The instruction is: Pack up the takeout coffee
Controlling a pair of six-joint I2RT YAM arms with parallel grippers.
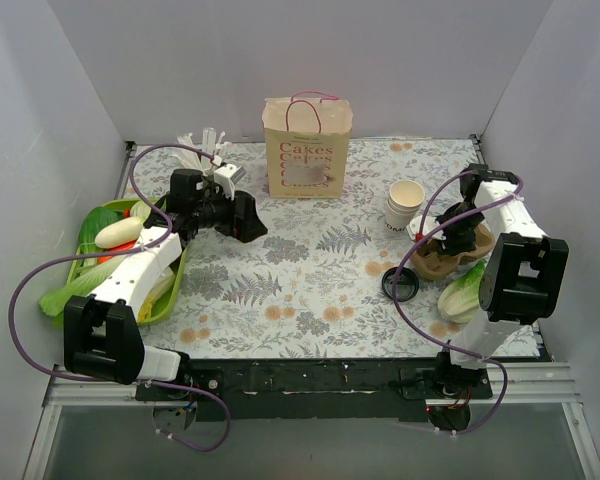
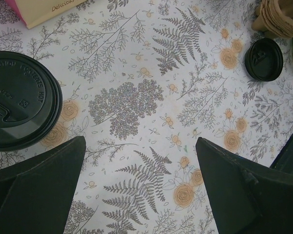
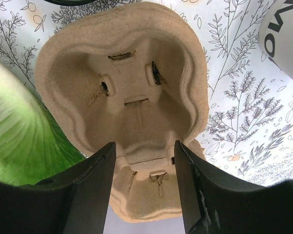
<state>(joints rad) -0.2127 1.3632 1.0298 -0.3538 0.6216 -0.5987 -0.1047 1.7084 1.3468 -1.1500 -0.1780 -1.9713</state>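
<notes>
Takeout coffee (image 2: 19, 100), lid on, stands near the paper bag (image 2: 49, 9) in the left wrist view, just outside the wide-open left gripper (image 2: 140, 156). The reach is under way, and next the jaws need centring on the cup.

Right wrist view: the right gripper (image 3: 145, 146) straddles a cup carrier (image 3: 122, 83); I cannot tell whether it grips.

Top view: the cup is hidden, in front of the bag.

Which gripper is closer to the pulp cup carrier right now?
Right. The right gripper is at the pulp cup carrier, fingers against either side of its middle; the left gripper hangs open across the table.
</notes>
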